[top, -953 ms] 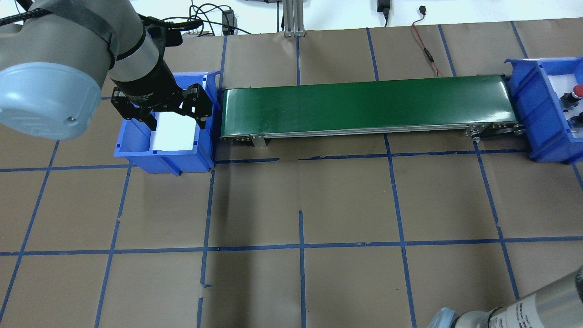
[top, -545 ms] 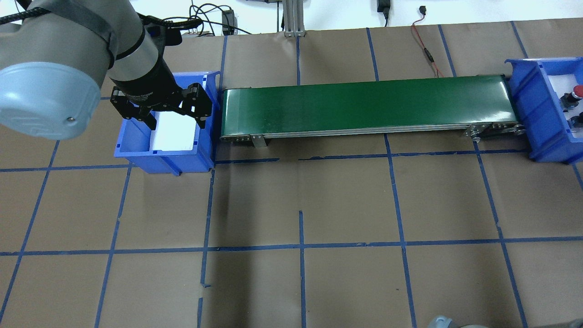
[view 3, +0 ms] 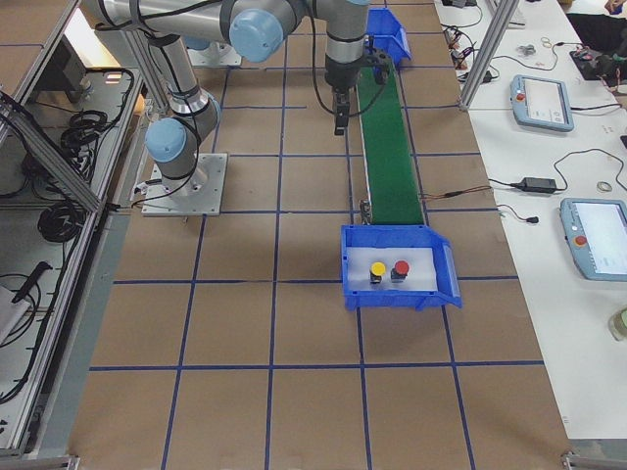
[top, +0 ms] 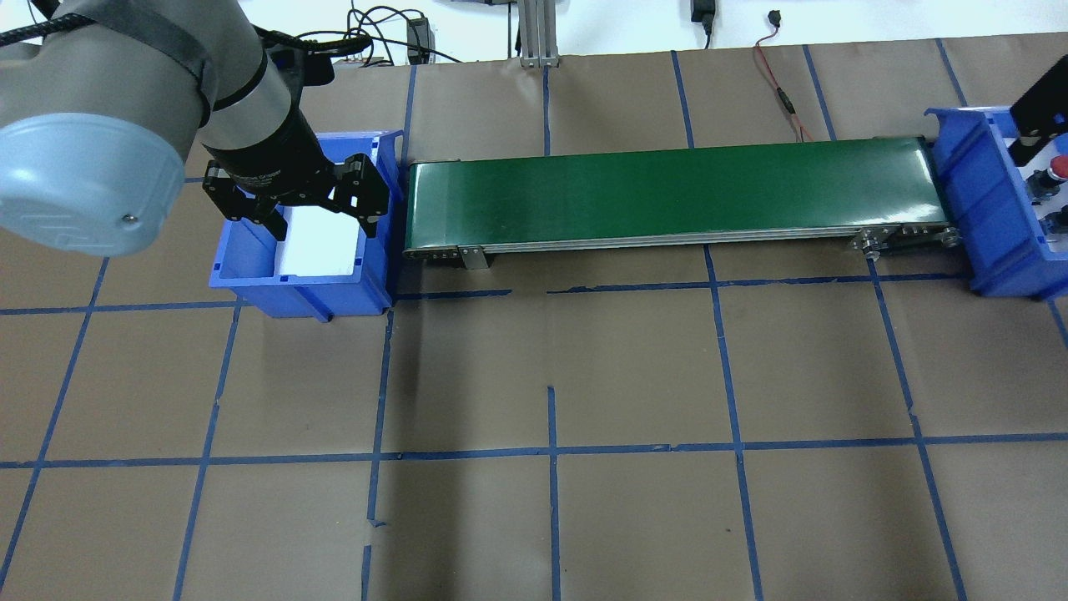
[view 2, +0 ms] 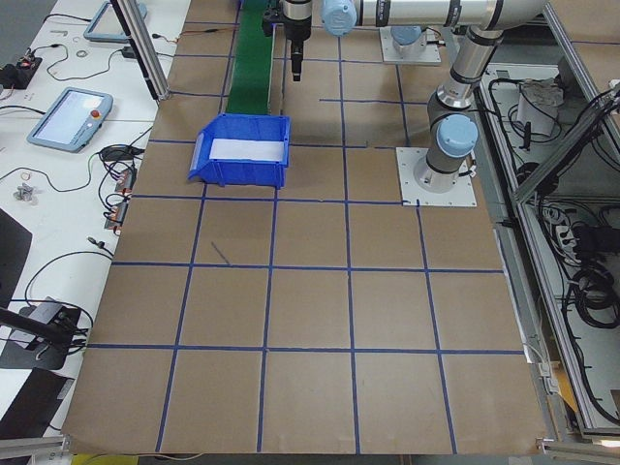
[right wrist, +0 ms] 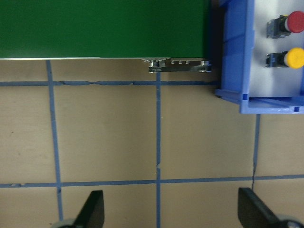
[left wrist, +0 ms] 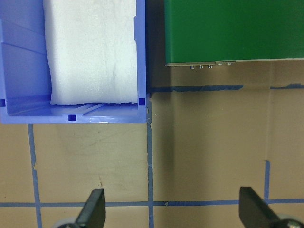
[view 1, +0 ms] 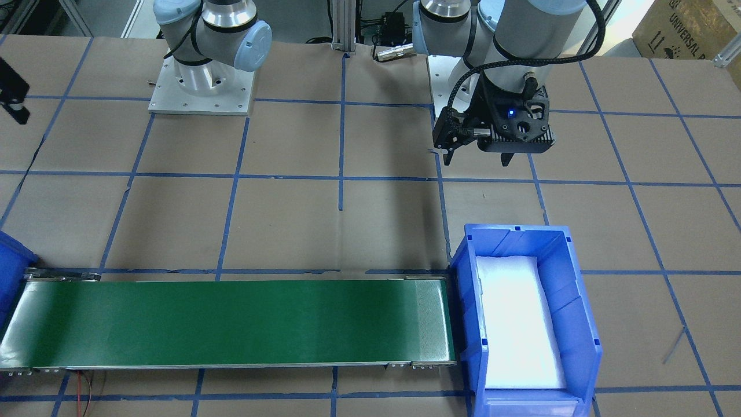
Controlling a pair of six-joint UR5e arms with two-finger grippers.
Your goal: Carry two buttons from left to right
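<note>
The red button (right wrist: pixel 295 21) and the yellow button (right wrist: pixel 293 57) lie side by side on white foam in the right blue bin (right wrist: pixel 230 71). Both also show in the exterior right view, red (view 3: pixel 401 268) and yellow (view 3: pixel 377 269). In the overhead view only the red cap (top: pixel 1060 167) shows. My right gripper (right wrist: pixel 173 209) is open and empty, above the table on the robot's side of that bin. One of its fingers (top: pixel 1030 133) shows at the overhead view's right edge. My left gripper (top: pixel 321 227) is open and empty above the table on the robot's side of the left blue bin (top: pixel 250 280).
A green conveyor belt (top: pixel 676 192) runs between the two bins. The left bin (view 1: pixel 573 301) holds only white foam. Cables lie along the table's far edge (top: pixel 784 92). Brown paper with blue tape lines covers the table.
My right arm has left the overhead view's bottom right corner, and a finger of its gripper now shows over the right bin. My left gripper has barely moved.
</note>
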